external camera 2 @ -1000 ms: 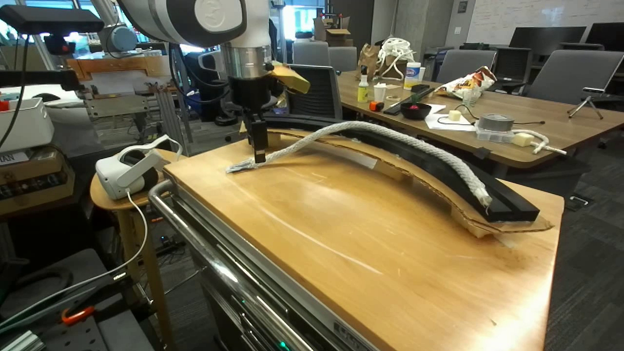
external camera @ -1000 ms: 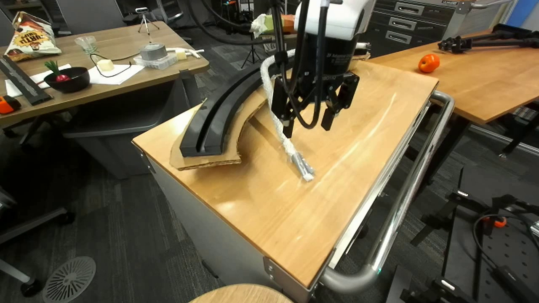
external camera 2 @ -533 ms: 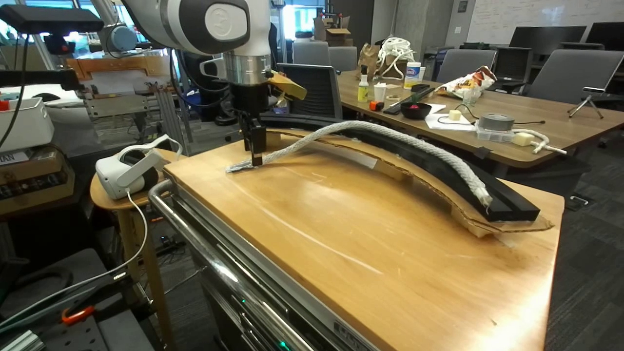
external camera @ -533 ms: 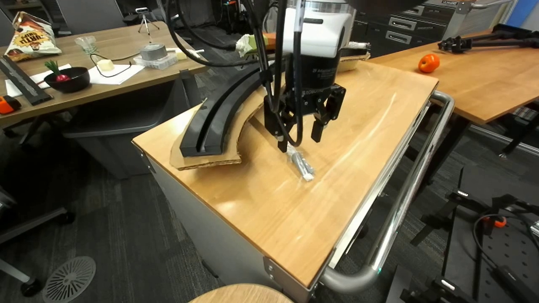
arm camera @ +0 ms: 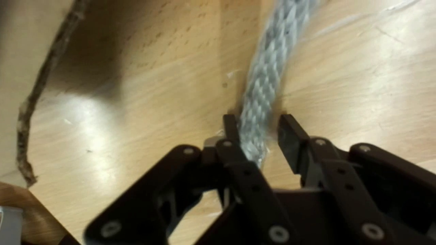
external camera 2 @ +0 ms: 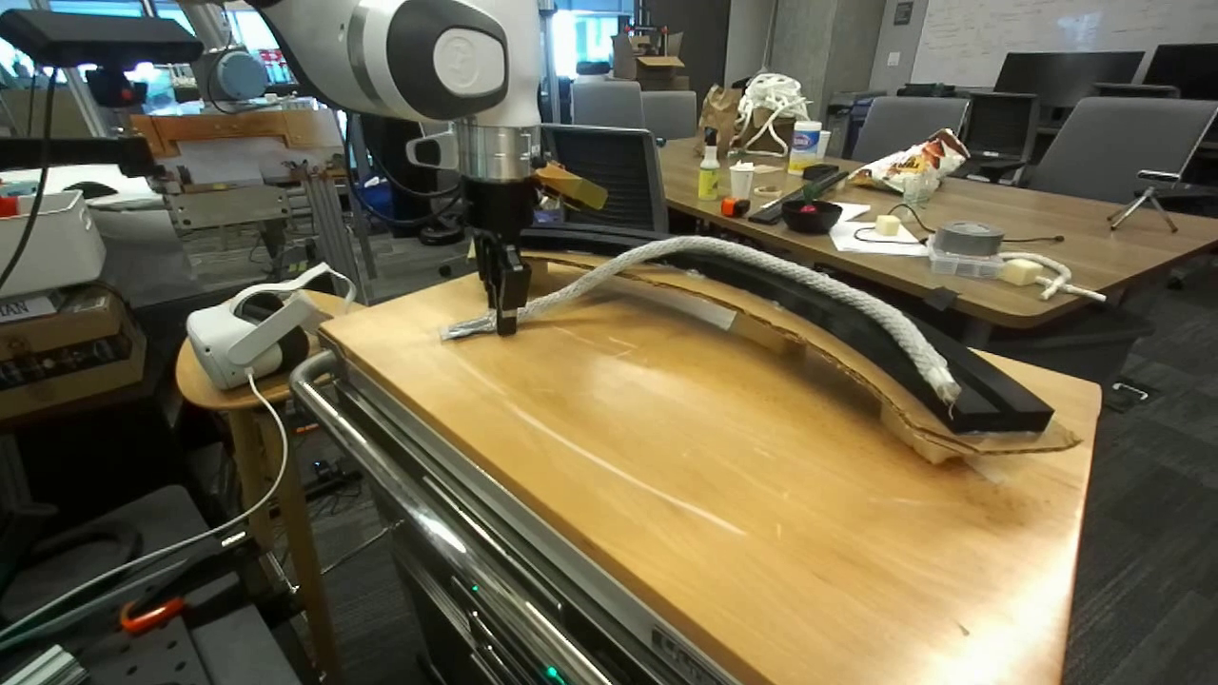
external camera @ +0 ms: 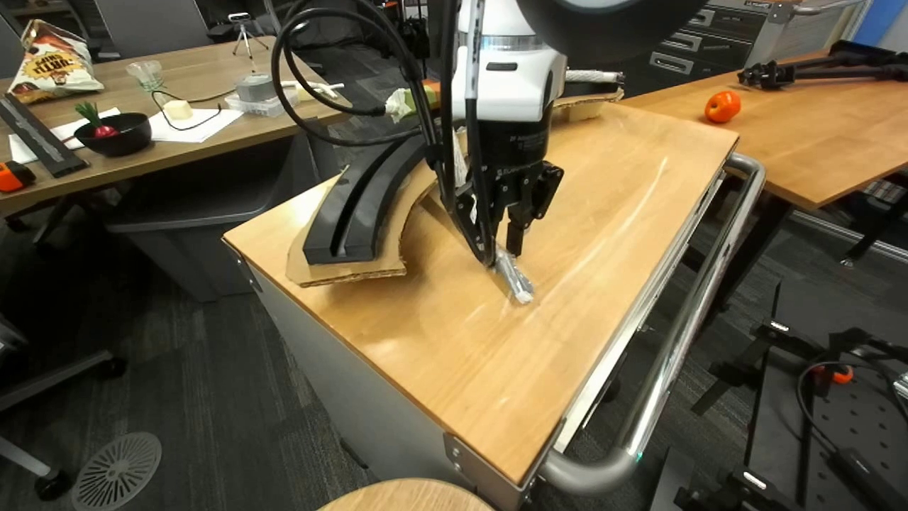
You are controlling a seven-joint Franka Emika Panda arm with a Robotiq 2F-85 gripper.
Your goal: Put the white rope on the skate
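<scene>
The white rope point(external camera 2: 704, 244) arches across the cart top in an exterior view. Its taped grey end point(external camera: 517, 282) lies on the wood, while the opposite end overlaps the inner side of the skate point(external camera 2: 1004, 395); whether it sits in the groove I cannot tell. That black curved strip also shows its open groove in an exterior view point(external camera: 372, 220). My gripper point(arm camera: 257, 119) is low at the taped end, its fingers astride the rope. One finger point(arm camera: 231, 127) is against or very close to the rope; a gap separates the other finger point(arm camera: 289, 139) from it.
Cardboard point(external camera: 390, 268) lies beneath the skate, and its torn edge point(arm camera: 34, 92) runs along the wrist view's side. A chrome rail point(external camera: 674, 355) borders the cart. A headset point(external camera 2: 252, 333) rests on a stool beside it. Cables point(external camera: 298, 71) hang from the arm.
My gripper has come down to the table at the rope's taped end. Its jaws have narrowed around the rope. The rest of the rope and the skate look the same.
</scene>
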